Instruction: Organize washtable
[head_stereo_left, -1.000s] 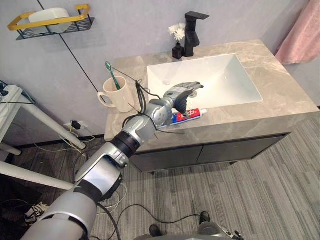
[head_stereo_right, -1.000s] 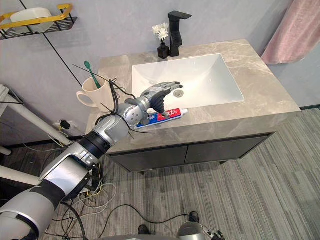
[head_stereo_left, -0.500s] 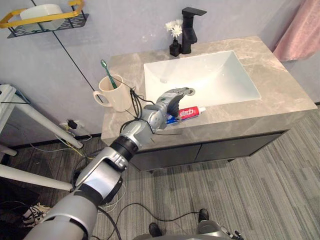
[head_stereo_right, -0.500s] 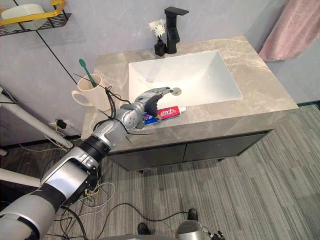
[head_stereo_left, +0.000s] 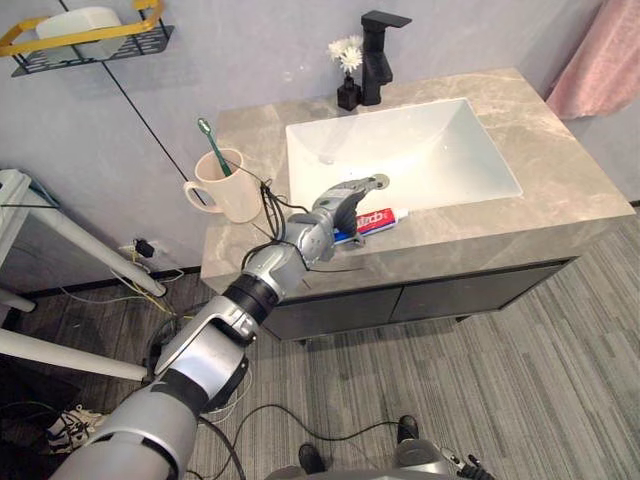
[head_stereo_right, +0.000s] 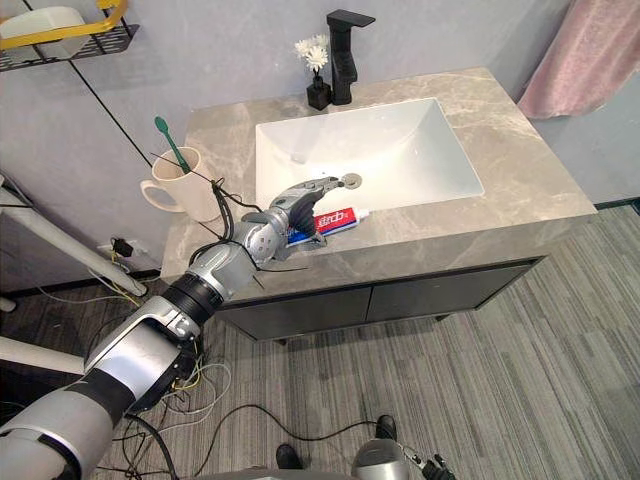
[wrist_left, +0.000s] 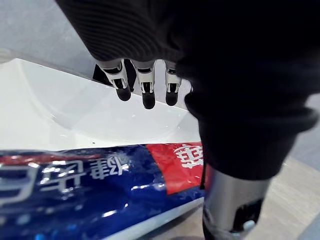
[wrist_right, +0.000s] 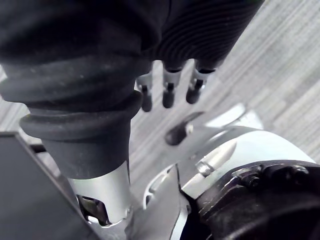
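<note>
A red, white and blue toothpaste tube (head_stereo_left: 374, 220) lies on the grey stone counter (head_stereo_left: 545, 195), along the front rim of the white sink (head_stereo_left: 410, 150). My left hand (head_stereo_left: 333, 208) arches over the tube's blue end. In the left wrist view the fingers (wrist_left: 145, 90) hang straight above the toothpaste tube (wrist_left: 90, 185), apart from it, and the thumb (wrist_left: 232, 200) comes down beside its red part. A cream mug (head_stereo_left: 230, 187) holding a green toothbrush (head_stereo_left: 211, 146) stands at the counter's left end. My right hand (wrist_right: 167, 85) hangs relaxed over the striped floor.
A black faucet (head_stereo_left: 378, 55) and a small black vase of white flowers (head_stereo_left: 349, 75) stand behind the sink. A black-and-yellow wall shelf (head_stereo_left: 90, 38) holds a white soap. A pink cloth (head_stereo_left: 600, 50) hangs at the far right. A white frame (head_stereo_left: 40, 230) stands left of the cabinet.
The whole picture has shifted, so the camera moved. My left hand has sunk a little closer over the toothpaste tube, which still lies on the counter.
</note>
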